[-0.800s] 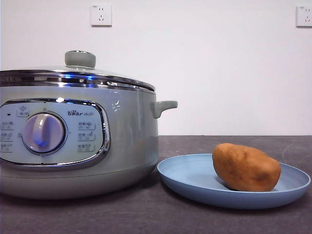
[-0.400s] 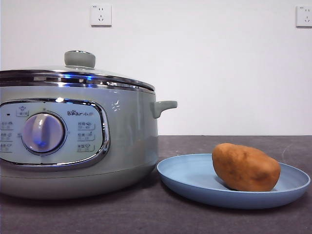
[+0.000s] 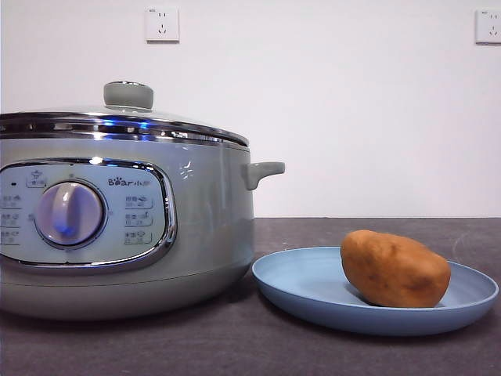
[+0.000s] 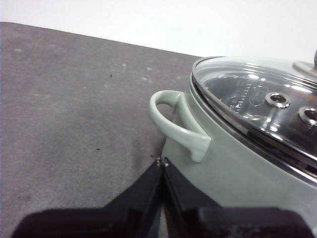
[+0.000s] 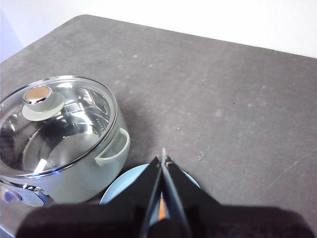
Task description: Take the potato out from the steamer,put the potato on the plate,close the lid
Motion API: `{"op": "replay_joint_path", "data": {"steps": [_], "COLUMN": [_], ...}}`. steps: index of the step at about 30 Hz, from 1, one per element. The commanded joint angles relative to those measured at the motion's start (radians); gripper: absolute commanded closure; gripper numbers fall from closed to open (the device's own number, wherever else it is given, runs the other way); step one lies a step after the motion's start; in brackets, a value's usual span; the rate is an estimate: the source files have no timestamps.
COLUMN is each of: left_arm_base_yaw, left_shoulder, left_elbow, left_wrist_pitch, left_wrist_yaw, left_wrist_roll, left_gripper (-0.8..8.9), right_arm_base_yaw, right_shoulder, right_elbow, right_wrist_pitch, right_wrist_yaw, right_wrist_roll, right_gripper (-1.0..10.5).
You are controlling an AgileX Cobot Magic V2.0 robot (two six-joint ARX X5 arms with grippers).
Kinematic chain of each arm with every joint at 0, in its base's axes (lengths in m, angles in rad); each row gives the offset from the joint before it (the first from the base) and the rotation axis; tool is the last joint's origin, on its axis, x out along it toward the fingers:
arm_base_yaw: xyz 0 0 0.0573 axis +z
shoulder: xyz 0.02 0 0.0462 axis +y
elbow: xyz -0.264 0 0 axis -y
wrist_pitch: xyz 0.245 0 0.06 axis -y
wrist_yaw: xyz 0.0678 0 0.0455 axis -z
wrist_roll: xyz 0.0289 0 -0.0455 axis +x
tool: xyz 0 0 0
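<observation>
Lighting: bright, even, diffuse from overhead; my front view is sharp throughout. Glare: white and blue highlights run along the chrome rim of the lid [image 3: 125,125] and on the steamer [image 3: 207,227] dial and panel frame. Shadows: soft, shallow, lying under the steamer and under the plate [image 3: 305,290]; the potato [image 3: 395,268] is lit from above, darker beneath. My left wrist view: glass lid reflections bright, my left gripper [image 4: 162,162] dark, slightly soft. My right wrist view: my right gripper [image 5: 162,158] near-black, blurred at the bottom edge; table [image 5: 237,99] evenly lit.
</observation>
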Motion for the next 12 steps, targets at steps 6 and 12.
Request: {"op": "replay_joint_path", "data": {"steps": [6,12], "left_arm_base_yaw": [0.002,0.002], "left_shoulder": [-0.002,-0.002], "left_elbow": [-0.014,-0.015], "left_wrist_pitch": [0.005,0.005], "left_wrist_yaw": [-0.001,-0.002], "left_wrist_roll": [0.005,0.005], "left_gripper": [8.16,8.16], "right_arm_base_yaw": [0.001,0.001], "right_shoulder": [-0.002,-0.002], "right_elbow": [0.003,0.003], "right_wrist_pitch": [0.005,0.005], "right_wrist_yaw": [0.003,0.003], "right_wrist_roll": [0.006,0.006], "right_gripper": [9.5,9.5]}}
